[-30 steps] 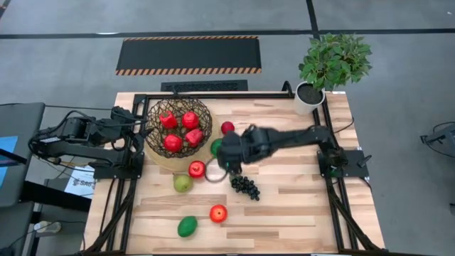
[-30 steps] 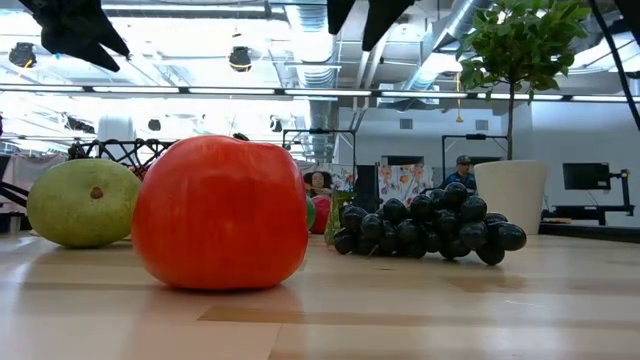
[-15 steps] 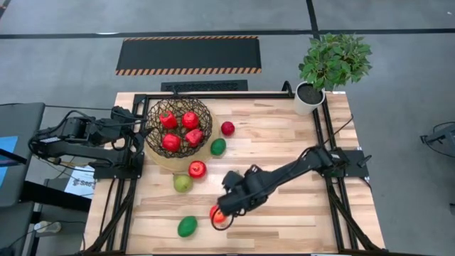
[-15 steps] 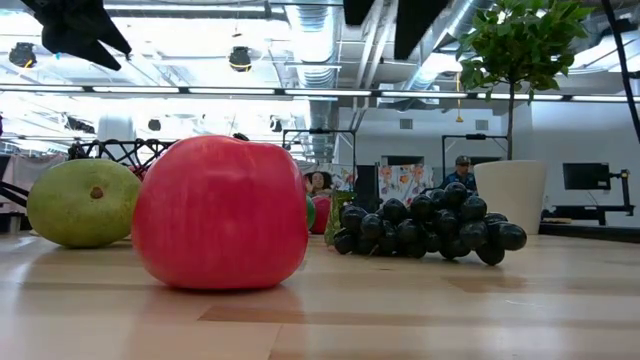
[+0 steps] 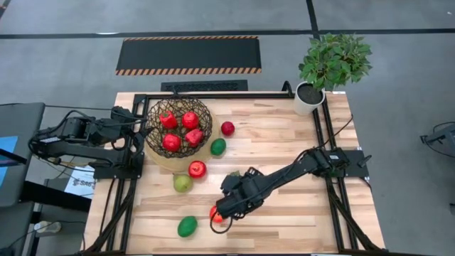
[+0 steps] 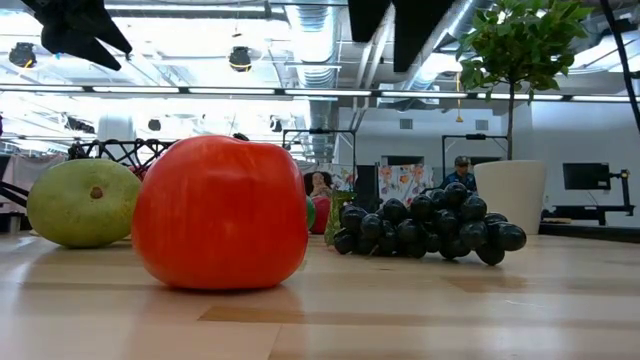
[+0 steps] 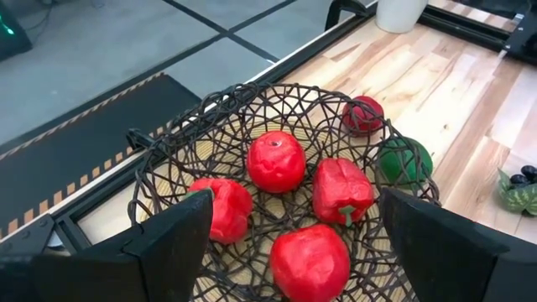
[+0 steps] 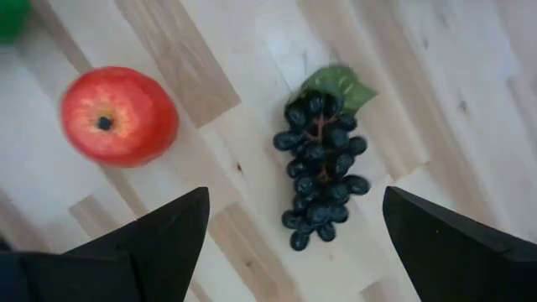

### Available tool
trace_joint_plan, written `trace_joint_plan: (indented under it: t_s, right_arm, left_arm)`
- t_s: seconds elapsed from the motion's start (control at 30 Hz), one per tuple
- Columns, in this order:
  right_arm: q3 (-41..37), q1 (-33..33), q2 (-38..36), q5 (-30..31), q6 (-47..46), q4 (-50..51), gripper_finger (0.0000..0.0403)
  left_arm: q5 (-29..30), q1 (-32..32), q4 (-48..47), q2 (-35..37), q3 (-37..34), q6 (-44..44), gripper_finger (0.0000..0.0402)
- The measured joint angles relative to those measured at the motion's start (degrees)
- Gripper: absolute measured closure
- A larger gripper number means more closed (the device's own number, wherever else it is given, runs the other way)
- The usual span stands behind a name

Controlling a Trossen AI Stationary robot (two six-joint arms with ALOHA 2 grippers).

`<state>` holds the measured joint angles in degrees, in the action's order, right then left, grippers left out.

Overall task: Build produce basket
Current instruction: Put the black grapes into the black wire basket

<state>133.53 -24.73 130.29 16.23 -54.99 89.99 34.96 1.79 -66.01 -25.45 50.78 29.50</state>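
Right claw (image 5: pixel 222 217) wide open above grapes (image 8: pixel 321 168); bunch likely light, lumpy: grip across its middle.

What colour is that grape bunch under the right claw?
Dark purple-black, with a green leaf; the grape bunch shows best in the right wrist view.

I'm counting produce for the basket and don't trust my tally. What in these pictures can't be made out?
High view: the grape bunch is hidden under the right arm.
High view: the right hand covers part of the red apple; contact cannot be told.
Low view: the basket is mostly behind the pear.
Right wrist view: a green fruit is cut off by the corner.
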Motion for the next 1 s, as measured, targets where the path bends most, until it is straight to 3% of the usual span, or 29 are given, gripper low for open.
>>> trace_joint_plan:
  t_s: [0.37, 0.5, 0.67, 0.8, 1.0]
  right_arm:
    - [0.07, 8.16, -9.79, 3.52, 25.39, 0.00, 0.0029]
    - [-0.09, 12.23, -13.59, 3.54, 28.12, -0.04, 0.0036]
    - [-7.23, 13.64, -21.01, 5.34, 23.37, 0.00, 0.0050]
    - [-20.09, 12.45, -27.54, 9.32, 12.29, 0.02, 0.0058]
    - [-42.60, 8.79, -36.53, 8.86, 0.23, -6.57, 0.0060]
  left_arm:
    - [0.46, -0.01, -0.03, 0.00, 0.00, 3.40, 0.0072]
    - [1.23, -0.01, -0.05, 0.00, 0.00, 3.97, 0.0072]
    - [1.87, -0.01, -0.06, 0.00, 0.00, 1.75, 0.0072]
    - [1.66, -0.01, -0.06, 0.00, 0.00, 1.19, 0.0072]
    - [0.04, 0.01, -0.76, 0.00, 0.00, 1.20, 0.0072]
